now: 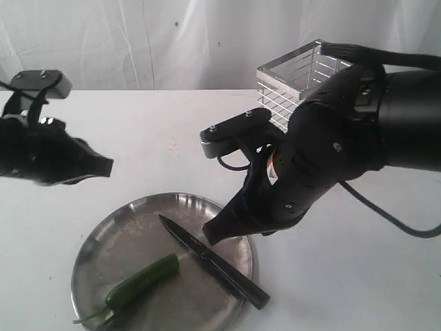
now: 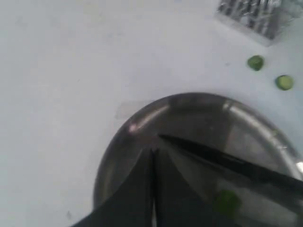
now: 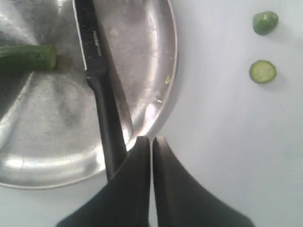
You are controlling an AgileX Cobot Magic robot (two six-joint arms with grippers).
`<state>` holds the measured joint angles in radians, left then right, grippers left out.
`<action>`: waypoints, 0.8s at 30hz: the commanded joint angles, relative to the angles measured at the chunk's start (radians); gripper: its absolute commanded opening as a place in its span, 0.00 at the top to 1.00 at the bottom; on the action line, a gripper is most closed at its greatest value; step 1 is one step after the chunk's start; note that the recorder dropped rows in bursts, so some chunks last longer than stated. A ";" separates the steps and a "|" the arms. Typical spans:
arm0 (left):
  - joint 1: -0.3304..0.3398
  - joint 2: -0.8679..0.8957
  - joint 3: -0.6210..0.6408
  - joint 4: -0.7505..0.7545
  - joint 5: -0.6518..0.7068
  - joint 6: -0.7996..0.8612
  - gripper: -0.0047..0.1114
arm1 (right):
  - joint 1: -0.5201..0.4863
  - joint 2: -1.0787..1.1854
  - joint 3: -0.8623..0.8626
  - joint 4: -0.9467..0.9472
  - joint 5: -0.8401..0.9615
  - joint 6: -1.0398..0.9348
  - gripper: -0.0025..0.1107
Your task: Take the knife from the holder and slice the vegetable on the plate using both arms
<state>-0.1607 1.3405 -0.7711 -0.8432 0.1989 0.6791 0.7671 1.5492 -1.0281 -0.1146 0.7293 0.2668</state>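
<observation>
The knife lies free across the steel plate, blade toward the plate's middle, black handle over the near right rim. The green chili lies on the plate beside the blade, its far end cut flat. My right gripper hangs shut just above the knife's middle, holding nothing; in the right wrist view its tips sit beside the handle. My left gripper is shut and empty, up and left of the plate. The wire holder stands empty behind the right arm.
Two small round green cut slices lie on the white table beyond the plate, near the holder. White curtain behind the table.
</observation>
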 commanded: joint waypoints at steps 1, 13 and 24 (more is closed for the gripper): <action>0.099 -0.077 0.132 0.013 -0.023 -0.102 0.96 | -0.075 0.062 -0.044 0.108 0.075 -0.119 0.98; 0.347 -0.249 0.371 0.015 -0.062 -0.224 0.96 | -0.254 -0.097 -0.293 0.203 0.045 -0.153 0.98; 0.347 -0.364 0.409 -0.058 -0.066 -0.238 0.96 | -0.762 -0.504 -0.126 0.088 -0.012 -0.109 0.98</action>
<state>0.1846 0.9986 -0.3704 -0.8619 0.0963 0.4489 0.0465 1.1725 -1.2460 0.0099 0.7885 0.1214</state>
